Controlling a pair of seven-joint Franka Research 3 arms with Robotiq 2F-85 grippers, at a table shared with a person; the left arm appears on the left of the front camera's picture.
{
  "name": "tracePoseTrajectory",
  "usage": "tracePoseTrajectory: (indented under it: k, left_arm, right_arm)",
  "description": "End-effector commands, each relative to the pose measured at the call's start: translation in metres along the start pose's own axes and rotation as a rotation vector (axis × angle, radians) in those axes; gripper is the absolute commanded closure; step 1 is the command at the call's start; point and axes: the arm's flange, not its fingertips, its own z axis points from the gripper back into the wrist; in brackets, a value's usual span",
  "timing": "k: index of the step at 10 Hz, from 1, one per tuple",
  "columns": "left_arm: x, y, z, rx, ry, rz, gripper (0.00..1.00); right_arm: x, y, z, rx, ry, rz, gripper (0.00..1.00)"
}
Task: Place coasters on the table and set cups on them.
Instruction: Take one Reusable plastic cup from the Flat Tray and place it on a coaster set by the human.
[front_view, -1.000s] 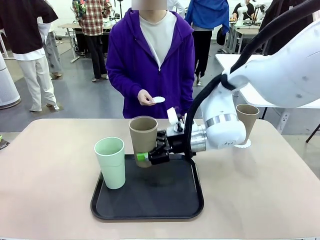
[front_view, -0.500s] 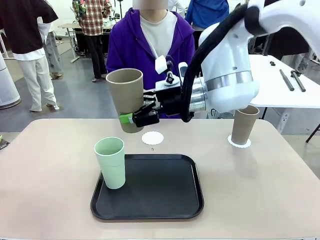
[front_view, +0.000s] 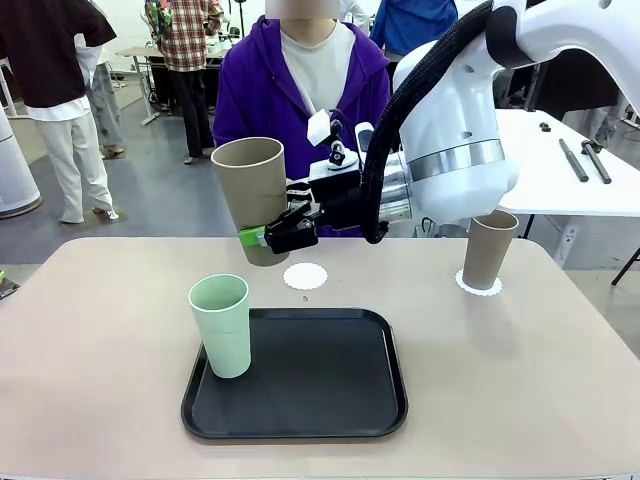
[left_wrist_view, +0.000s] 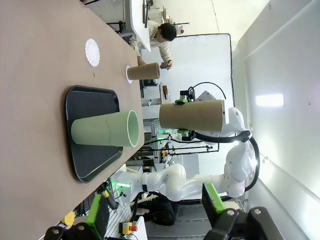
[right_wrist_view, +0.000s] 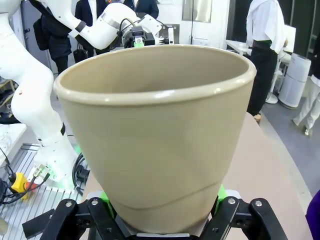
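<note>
lifted off tray (front_view: 330, 385), tan cup (front_view: 250, 185) stands upright, mouth up.

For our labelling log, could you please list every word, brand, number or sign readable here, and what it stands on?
None: there is no readable text.
The tan cup in the right hand, the green cup, the tray and the free coaster are all plain.
Anything farther off is too small to read.
</note>
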Motion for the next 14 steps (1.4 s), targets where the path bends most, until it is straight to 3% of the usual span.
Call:
tracePoseTrajectory:
  k: [1, 5, 8, 14]
  left_arm:
    - [0.0, -0.002, 0.0, -0.011, -0.008, -0.007, 0.0]
    - [0.0, -0.002, 0.0, -0.011, -0.008, -0.007, 0.0]
    - [0.0, -0.002, 0.0, -0.011, -0.008, -0.007, 0.0]
    - [0.0, -0.002, 0.0, -0.011, -0.008, -0.007, 0.0]
  right_arm:
    - [-0.015, -0.026, 0.006, 0.032, 0.001, 0.022, 0.19]
    - [-0.041, -0.125, 0.043, -0.057, -0.087, -0.036, 0.19]
    - [-0.072, -0.178, 0.038, -0.081, -0.102, -0.098, 0.19]
    - [-0.114, -0.212, 0.012, -0.065, -0.131, -0.117, 0.19]
